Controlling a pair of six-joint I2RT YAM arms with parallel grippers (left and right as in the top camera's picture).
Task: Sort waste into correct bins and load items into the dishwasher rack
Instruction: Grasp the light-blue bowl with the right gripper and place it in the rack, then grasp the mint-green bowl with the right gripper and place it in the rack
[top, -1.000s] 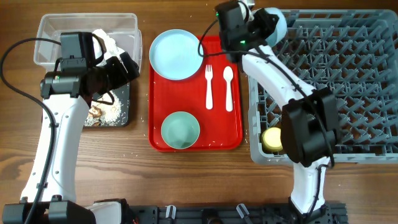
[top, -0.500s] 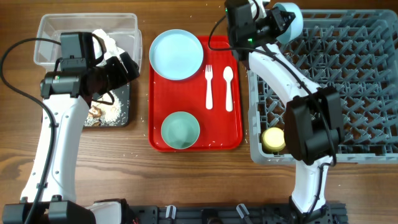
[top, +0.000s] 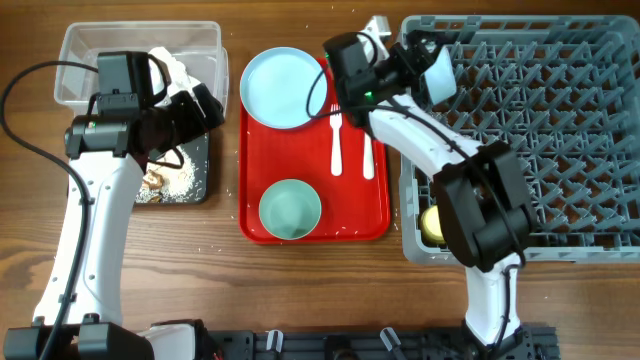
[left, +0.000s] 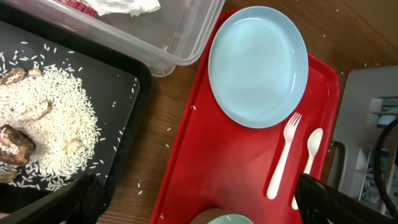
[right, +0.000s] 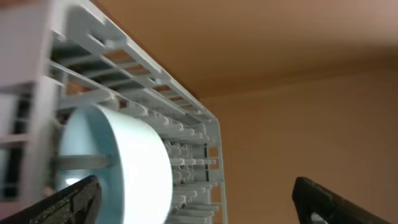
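The dishwasher rack (top: 560, 120) fills the bench's 3 o'clock side. The small pale blue bowl (top: 437, 73) stands on edge between pegs at the rack's 10 o'clock corner, probably so it drains. The right jaws gape wide beside it, gripping nothing, and the left jaws hang equally wide and empty near the black tray (left: 118, 137).

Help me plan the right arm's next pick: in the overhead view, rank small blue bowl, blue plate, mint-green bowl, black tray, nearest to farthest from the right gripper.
From the right gripper:
1. small blue bowl, beside it in the rack
2. blue plate, red tray's far end
3. mint-green bowl, red tray's near end
4. black tray, far left
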